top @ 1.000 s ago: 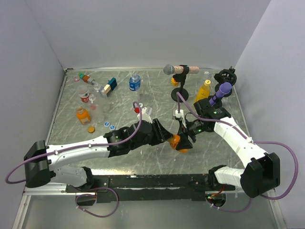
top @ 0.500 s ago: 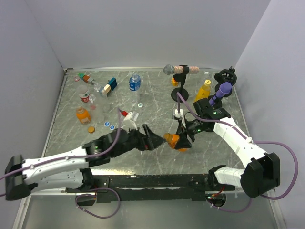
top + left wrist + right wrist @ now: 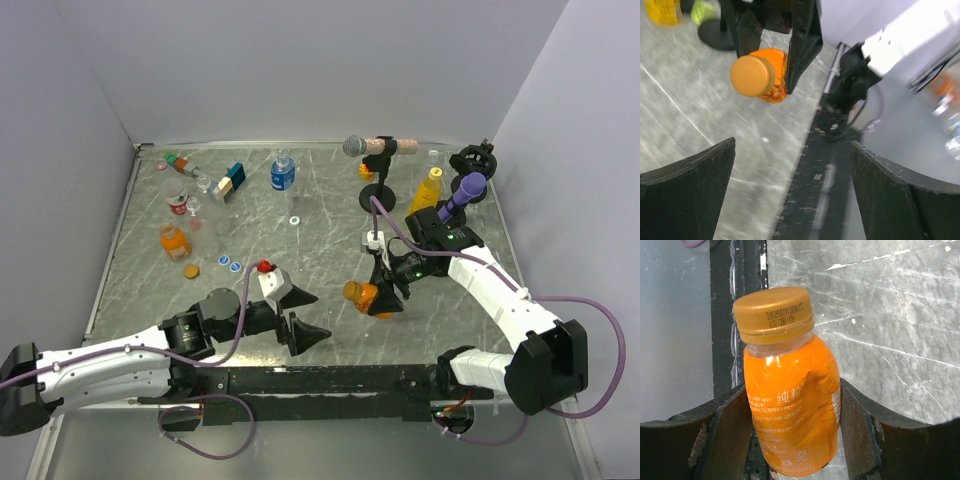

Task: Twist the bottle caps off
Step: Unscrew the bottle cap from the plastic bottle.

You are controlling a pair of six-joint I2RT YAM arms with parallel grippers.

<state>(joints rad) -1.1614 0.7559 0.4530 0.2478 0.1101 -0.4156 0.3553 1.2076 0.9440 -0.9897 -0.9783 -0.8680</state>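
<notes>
Orange juice bottle is pinched at its body between the two fingers of the right gripper, with its gold-orange cap on the neck. Only the right wrist view shows the date code printed on the cap's skirt, the Chinese lettering on the label and a dent in the bottle's wall.

In the top view the bottle is tilted over the desk close to the near edge, right of the middle, its cap towards the left gripper. That gripper is spread wide, holds nothing and stands apart from the cap. The left wrist view alone shows the cap face-on.

The top view shows the rest: a blue-labelled bottle by the far edge, a yellow bottle towards the far right corner, and a second orange bottle near the left edge with a loose orange cap just beside it.
</notes>
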